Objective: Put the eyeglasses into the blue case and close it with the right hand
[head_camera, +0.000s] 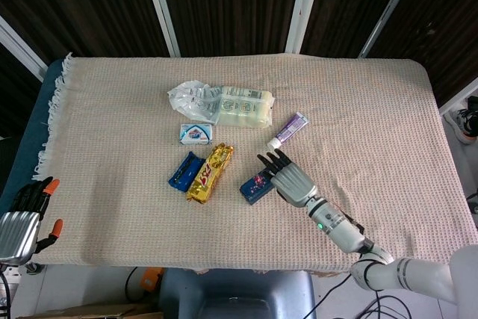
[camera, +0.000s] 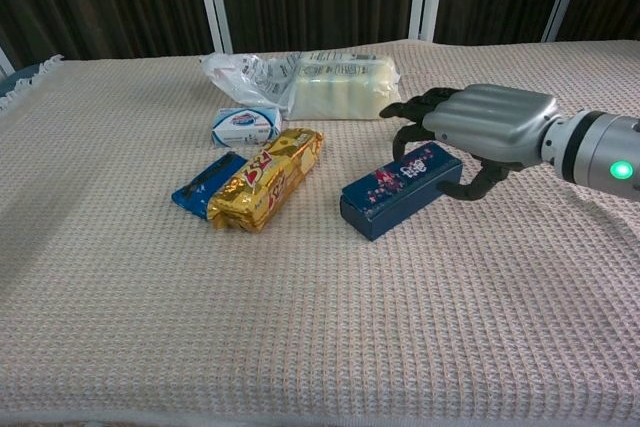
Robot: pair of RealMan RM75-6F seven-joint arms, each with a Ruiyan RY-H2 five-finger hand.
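The closed blue case [camera: 400, 190] hides whether eyeglasses lie inside

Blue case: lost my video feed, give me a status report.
Right hand hovering above blue case, empty. Case lid shut, glasses not visible. Left hand idle off table edge. Gold snack pack beside case, not blocking.
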